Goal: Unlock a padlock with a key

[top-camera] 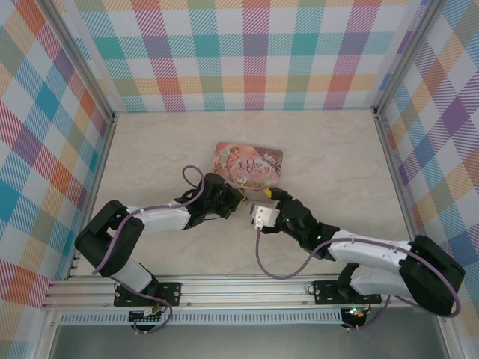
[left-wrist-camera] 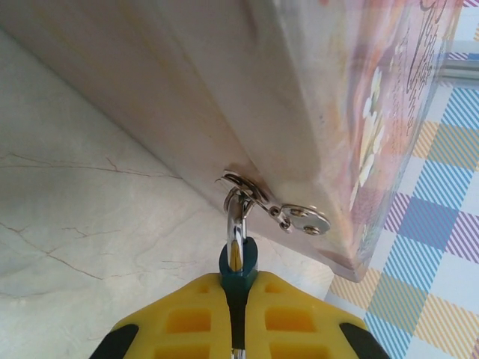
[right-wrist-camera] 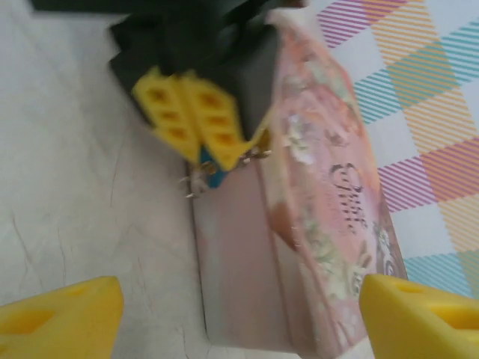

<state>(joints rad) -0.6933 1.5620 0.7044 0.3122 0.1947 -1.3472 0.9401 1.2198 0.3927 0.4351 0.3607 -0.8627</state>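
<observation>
The left claw is clenched on the padlock, whose shackle hooks through the latch on the near side of the tin. The right wrist view adds the right claw, released and spread wide, facing that side; blur hides finer detail there.

Left tool sat at the bottom of the frame, its yellow fingers pressed together on the padlock. Only the top of the blue-green body stood clear ahead of the fingertips. The silvery shackle ran straight ahead of the tool and through the metal loop of the hasp on the side wall of the tin. The hasp plate lay ahead and right, two rivets visible. Pale marbled table ahead-left; checked wall to the right.
</observation>
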